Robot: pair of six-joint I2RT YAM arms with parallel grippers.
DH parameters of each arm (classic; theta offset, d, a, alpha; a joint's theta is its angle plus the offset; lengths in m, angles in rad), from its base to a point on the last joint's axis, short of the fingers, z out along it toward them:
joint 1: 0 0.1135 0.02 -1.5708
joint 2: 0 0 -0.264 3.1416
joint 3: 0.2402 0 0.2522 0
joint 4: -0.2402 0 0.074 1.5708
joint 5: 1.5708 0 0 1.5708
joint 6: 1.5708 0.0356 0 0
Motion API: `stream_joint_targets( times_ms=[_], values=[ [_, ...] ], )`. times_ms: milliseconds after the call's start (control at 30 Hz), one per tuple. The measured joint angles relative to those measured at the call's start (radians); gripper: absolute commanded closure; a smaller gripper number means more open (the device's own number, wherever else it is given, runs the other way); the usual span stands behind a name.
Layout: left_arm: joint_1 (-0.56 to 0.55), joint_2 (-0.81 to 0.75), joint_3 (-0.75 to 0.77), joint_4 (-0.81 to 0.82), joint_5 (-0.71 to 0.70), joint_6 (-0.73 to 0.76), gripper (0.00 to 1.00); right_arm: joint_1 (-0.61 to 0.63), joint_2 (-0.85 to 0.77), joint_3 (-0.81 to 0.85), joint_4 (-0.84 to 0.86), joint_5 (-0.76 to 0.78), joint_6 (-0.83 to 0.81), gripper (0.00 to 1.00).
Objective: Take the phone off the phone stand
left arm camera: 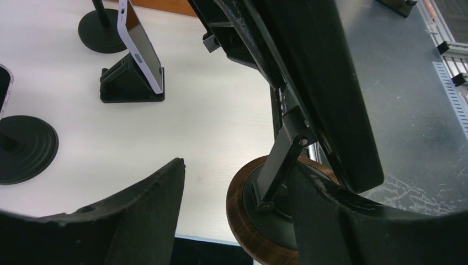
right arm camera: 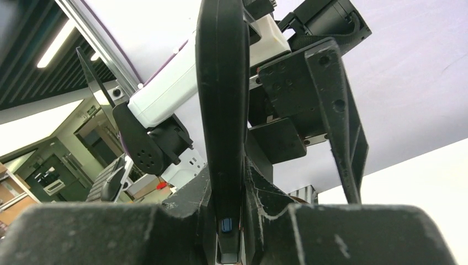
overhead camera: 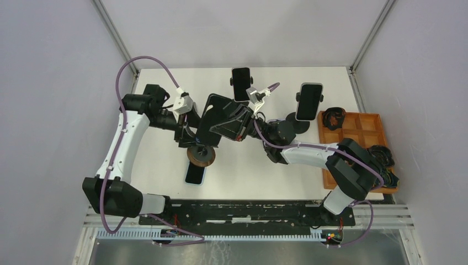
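The phone (overhead camera: 212, 118) is a large black slab, tilted above the phone stand (overhead camera: 200, 156), which has a round wood-rimmed base. My right gripper (overhead camera: 238, 122) is shut on the phone's right edge. In the right wrist view the phone's thin edge (right arm camera: 221, 110) runs up from between my right gripper's (right arm camera: 223, 182) fingers. My left gripper (overhead camera: 187, 138) is beside the stand. In the left wrist view it (left arm camera: 237, 165) is open, with the stand base (left arm camera: 259, 221) against its right finger (left arm camera: 331, 221). The phone's back (left arm camera: 325, 83) lies close to the stand's arm (left arm camera: 287, 149).
Another phone (overhead camera: 195, 174) lies flat on the table near the stand base. Two more phones stand on stands at the back (overhead camera: 240, 83) and back right (overhead camera: 309, 101). A white phone on a black wedge (left arm camera: 141, 49) is nearby. A brown tray (overhead camera: 359, 132) sits at the right edge.
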State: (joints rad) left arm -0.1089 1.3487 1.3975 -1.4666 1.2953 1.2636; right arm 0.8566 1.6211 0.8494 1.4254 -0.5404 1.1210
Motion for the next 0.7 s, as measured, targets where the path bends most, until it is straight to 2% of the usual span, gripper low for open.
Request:
stream_joint_targets(
  times_ms=[100, 367, 600, 700],
  values=[
    [0.0, -0.002, -0.01, -0.002, 0.011, 0.008, 0.45, 0.0, 0.0, 0.0, 0.0, 0.012, 0.008, 1.0],
    [0.0, -0.023, -0.04, -0.015, 0.041, 0.032, 0.64, -0.002, 0.005, 0.0, -0.001, 0.035, 0.011, 1.0],
    [-0.001, -0.023, -0.063, -0.023, 0.056, 0.048, 0.95, -0.003, 0.017, 0.0, -0.006, 0.071, 0.016, 1.0],
    [-0.001, -0.026, -0.063, -0.013, 0.068, 0.069, 0.98, -0.006, 0.017, 0.0, -0.009, 0.089, 0.03, 1.0]
  ],
)
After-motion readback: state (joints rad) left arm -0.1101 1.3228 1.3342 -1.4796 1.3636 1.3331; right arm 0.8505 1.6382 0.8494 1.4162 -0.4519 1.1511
